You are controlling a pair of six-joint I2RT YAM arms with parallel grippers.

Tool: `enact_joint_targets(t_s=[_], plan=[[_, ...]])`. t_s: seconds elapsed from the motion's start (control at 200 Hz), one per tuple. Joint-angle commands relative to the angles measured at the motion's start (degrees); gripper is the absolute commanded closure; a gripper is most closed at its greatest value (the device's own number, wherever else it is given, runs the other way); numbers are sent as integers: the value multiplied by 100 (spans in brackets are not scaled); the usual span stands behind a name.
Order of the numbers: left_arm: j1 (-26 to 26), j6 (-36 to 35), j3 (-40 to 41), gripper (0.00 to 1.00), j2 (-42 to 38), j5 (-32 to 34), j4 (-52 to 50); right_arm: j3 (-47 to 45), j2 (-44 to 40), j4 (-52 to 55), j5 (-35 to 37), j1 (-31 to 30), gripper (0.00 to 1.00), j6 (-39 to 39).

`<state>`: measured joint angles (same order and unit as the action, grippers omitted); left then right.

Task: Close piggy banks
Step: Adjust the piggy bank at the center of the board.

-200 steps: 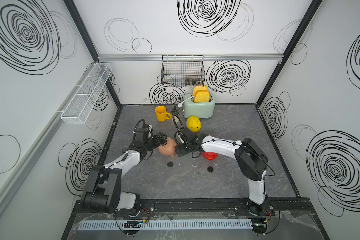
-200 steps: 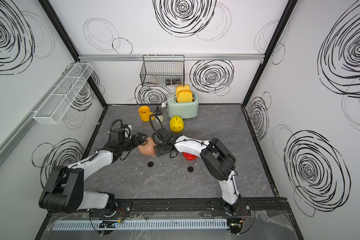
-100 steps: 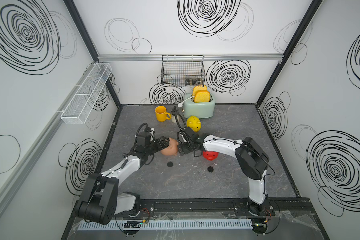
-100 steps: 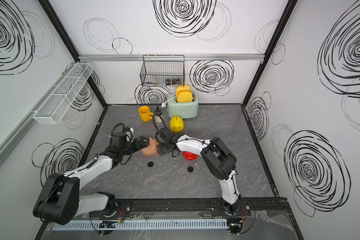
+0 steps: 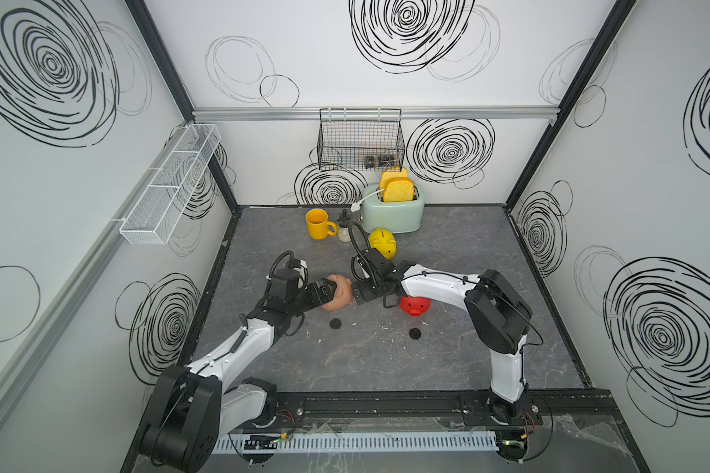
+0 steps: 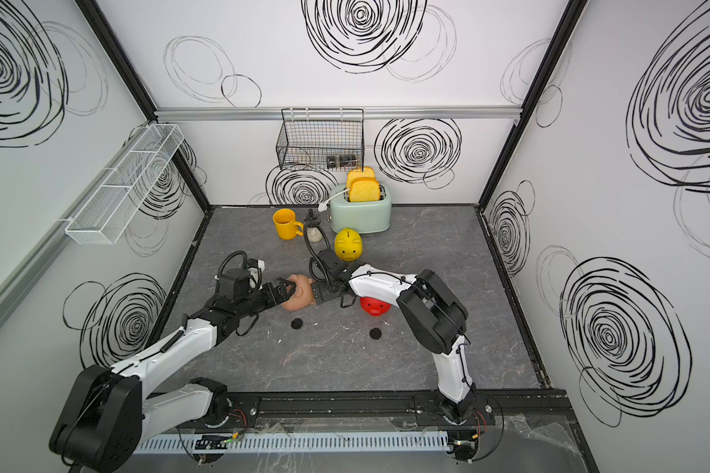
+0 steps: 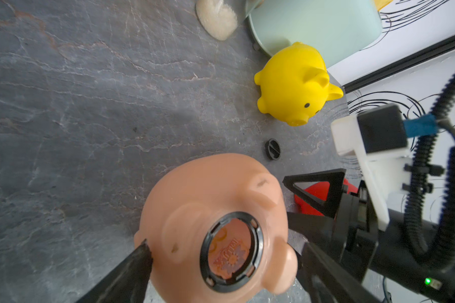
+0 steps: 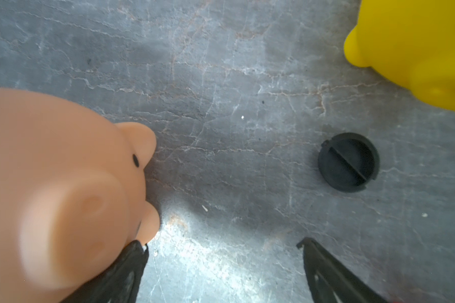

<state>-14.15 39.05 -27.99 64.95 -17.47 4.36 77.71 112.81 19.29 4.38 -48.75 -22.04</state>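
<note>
left gripper (image 7: 224, 245): jaws wide around the pink piggy bank (image 5: 339, 291); whether they grip it, cannot tell
right gripper (image 8: 221, 242): jaws wide, empty, at its 3 o'clock
pink piggy bank: 9 o'clock of table (image 5: 386, 360) centre, belly hole unplugged
black plug (image 8: 348, 162): loose; next, I judge, right gripper pinches and seats it

Probably lab: scribble-walled test booth (image 5: 386, 61)

pink pig (image 8: 63, 196), black plug (image 8: 348, 162), yellow pig (image 8: 418, 52)
</note>
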Motion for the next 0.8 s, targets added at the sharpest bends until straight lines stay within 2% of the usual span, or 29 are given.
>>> enact_joint_targets(t_s=[0.0,0.3,0.42,0.57,0.791], plan=[[-29,0,56,6,-320,183,-134,-10,-251,-110,55,-12,5,-72],[258,-201,-466,6,-189,597,-354,-8,-364,96,368,-23,5,-160],[432,-130,-701,7,165,725,-81,-40,-443,234,397,-48,5,-63],[539,-134,-1151,10,778,631,99,-41,-559,428,474,-60,5,56],[635,-108,-1396,12,1354,474,382,7,-658,741,275,-225,8,418]])
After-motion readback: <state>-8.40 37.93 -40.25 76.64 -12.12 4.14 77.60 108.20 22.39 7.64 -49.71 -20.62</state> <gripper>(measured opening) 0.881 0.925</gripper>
